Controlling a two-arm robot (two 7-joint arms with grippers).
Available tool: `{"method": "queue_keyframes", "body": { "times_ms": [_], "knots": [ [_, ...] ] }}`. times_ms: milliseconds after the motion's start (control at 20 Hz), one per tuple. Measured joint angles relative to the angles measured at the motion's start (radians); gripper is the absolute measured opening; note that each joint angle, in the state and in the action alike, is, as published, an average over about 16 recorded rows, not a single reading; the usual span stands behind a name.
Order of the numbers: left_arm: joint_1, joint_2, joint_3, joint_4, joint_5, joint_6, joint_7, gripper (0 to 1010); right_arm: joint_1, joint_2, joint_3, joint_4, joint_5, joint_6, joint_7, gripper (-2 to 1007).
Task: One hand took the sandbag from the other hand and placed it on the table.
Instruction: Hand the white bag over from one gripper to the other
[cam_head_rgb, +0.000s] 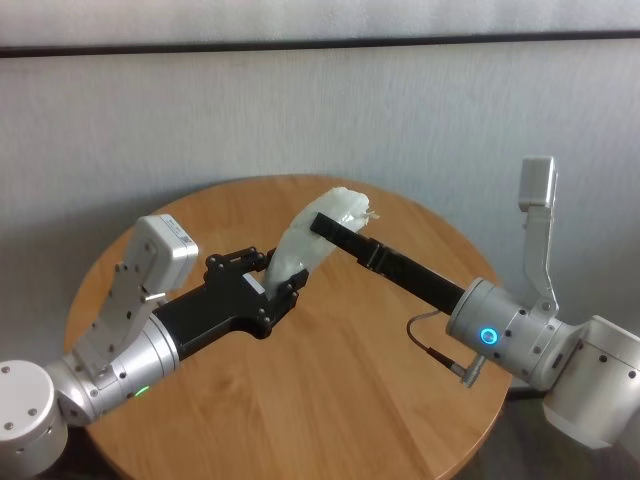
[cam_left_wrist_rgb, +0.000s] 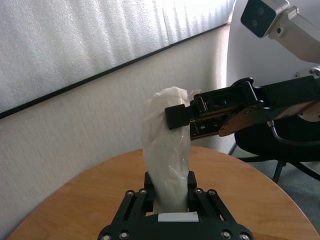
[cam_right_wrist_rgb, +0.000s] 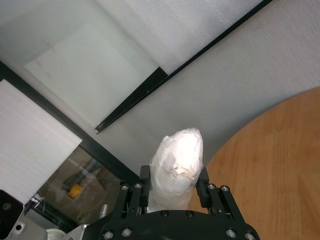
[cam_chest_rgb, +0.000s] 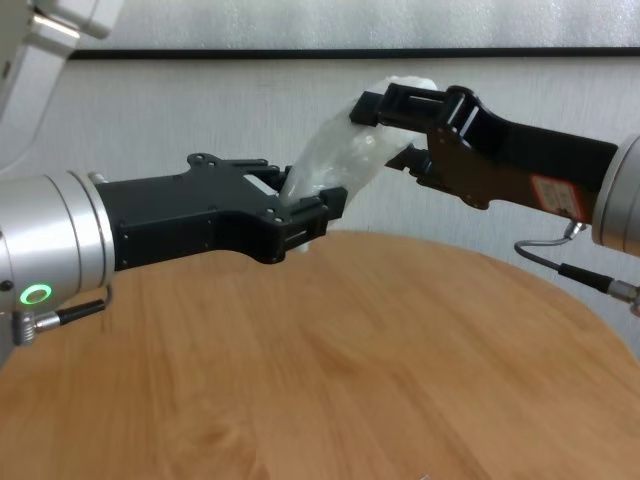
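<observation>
Sandbag (cam_head_rgb: 308, 240): white lumpy pouch held in the air above the tabletop (cam_head_rgb: 330, 400), touching no surface, caught between both arms.
Long axis: tilted, lower end toward the robot's left, upper tied end toward the right and the far wall.
Left end effector (cam_head_rgb: 283, 283): green-ring wrist, fingers pressed onto the sandbag's lower end.
Right end effector (cam_head_rgb: 328, 224): blue-ring wrist, fingers pinching the sandbag's upper end near the tip.
Key relation: each end effector grips one end, so the sandbag bridges them; neither arm is clearly nearer.
Step, as judged: mid-handover, both grips on.
Next need: one side has to let go before the other can lower the sandbag to the tabletop.
</observation>
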Motion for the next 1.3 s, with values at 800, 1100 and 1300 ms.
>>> {"method": "queue_keyframes", "body": {
  "times_ms": [800, 1100, 1300],
  "knots": [
    [0.001, 0.0, 0.0, -0.001, 0.0, 0.0, -0.001, 630, 0.016, 0.008, -0.019, 0.015, 0.023, -0.042, -0.037, 536],
    [0.001, 0.0, 0.0, -0.001, 0.0, 0.0, -0.002, 823, 0.024, 0.017, -0.018, 0.028, 0.037, -0.063, -0.042, 536],
    [0.001, 0.0, 0.0, -0.001, 0.0, 0.0, -0.001, 914, 0.029, 0.023, -0.019, 0.034, 0.044, -0.076, -0.045, 536]
  ]
}}
